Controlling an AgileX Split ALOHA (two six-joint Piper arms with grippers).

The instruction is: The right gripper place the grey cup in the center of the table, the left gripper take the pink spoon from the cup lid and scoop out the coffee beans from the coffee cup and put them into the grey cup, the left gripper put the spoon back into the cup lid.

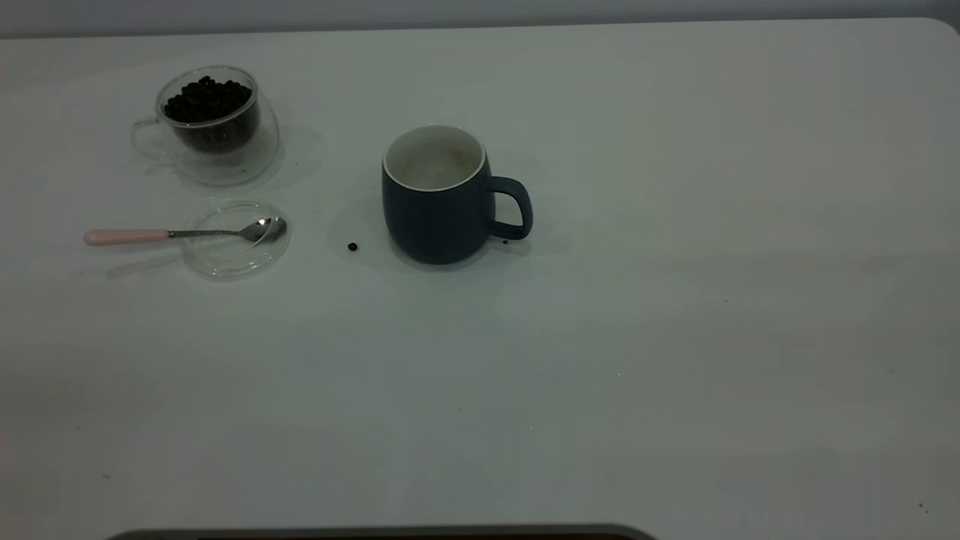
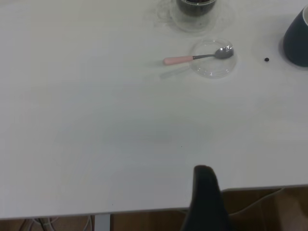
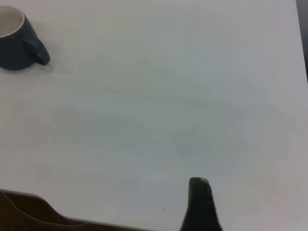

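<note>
The coffee cup (image 1: pixel 214 124) of coffee beans (image 1: pixel 206 99) stood far left, the pink spoon (image 1: pixel 180 234) resting across the cup lid (image 1: pixel 236 259) beside it. The grey cup (image 1: pixel 439 195) sat mid-table. The left gripper (image 2: pixel 206 202) and right gripper (image 3: pixel 202 207) hung well apart from everything at the table (image 1: pixel 675 300) edge; whether either was open I cannot tell.

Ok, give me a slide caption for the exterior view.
Grey cup mid-table, pink spoon resting on the cup lid, coffee cup full of beans; no arms in view.
</note>
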